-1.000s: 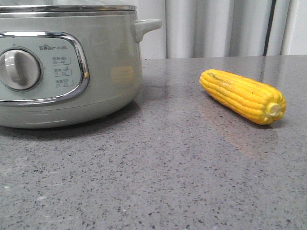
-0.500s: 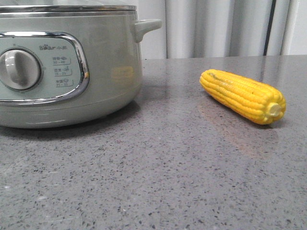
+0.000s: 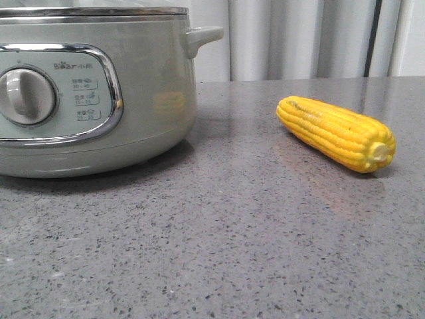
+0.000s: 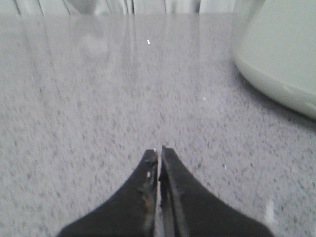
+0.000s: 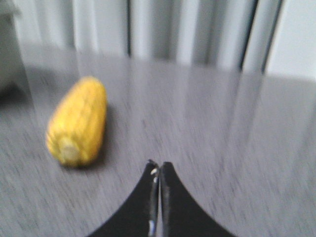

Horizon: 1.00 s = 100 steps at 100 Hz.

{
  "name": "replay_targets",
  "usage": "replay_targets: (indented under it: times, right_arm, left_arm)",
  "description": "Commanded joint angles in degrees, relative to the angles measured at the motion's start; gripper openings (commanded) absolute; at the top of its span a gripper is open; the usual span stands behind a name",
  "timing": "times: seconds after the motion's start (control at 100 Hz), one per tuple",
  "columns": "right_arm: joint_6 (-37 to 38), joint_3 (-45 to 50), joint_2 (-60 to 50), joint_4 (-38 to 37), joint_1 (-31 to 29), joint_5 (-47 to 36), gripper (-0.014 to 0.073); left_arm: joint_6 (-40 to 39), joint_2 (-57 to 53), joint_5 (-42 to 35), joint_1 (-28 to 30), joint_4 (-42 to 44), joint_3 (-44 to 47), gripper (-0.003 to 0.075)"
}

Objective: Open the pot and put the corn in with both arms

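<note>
The pale grey-green pot (image 3: 153, 86) stands at the left of the front view, its dial panel facing me, its side handle (image 3: 202, 36) pointing right and a metal rim on top. The yellow corn (image 3: 335, 133) lies on the grey table to its right, pale stub end toward me. Neither gripper shows in the front view. My left gripper (image 4: 159, 149) is shut and empty, low over the table, with the pot's lower wall (image 4: 281, 54) off to one side ahead. My right gripper (image 5: 158, 163) is shut and empty; the corn (image 5: 79, 121) lies ahead of it, to one side.
The speckled grey table (image 3: 219, 232) runs back to pale curtains (image 3: 305, 40) behind it. The curtains also show in the right wrist view (image 5: 163, 29).
</note>
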Motion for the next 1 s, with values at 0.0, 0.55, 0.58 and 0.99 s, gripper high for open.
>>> replay_targets:
  times: [0.0,0.55,0.58,0.99]
  right_arm:
    - [-0.5,1.0,-1.3,0.0,-0.4,-11.0,-0.0064]
    - [0.2,-0.5,-1.3,27.4,-0.4,-12.2,-0.0064]
    - [0.2,-1.2,-1.3,27.4,-0.4,-11.7,-0.0064]
    - [-8.0,-24.0,9.0,24.0,-0.4,15.9,-0.0024]
  left_arm:
    - [0.1,-1.6,-7.8,0.1,1.4,1.6,-0.0020]
    - [-0.7,-1.6,-20.1,0.1,-37.5,1.6,-0.0020]
    - [-0.7,-1.6,-20.9,0.1,-39.5,1.6,-0.0020]
    - [3.9,10.0,-2.7,0.0,-15.8,-20.6,0.0050]
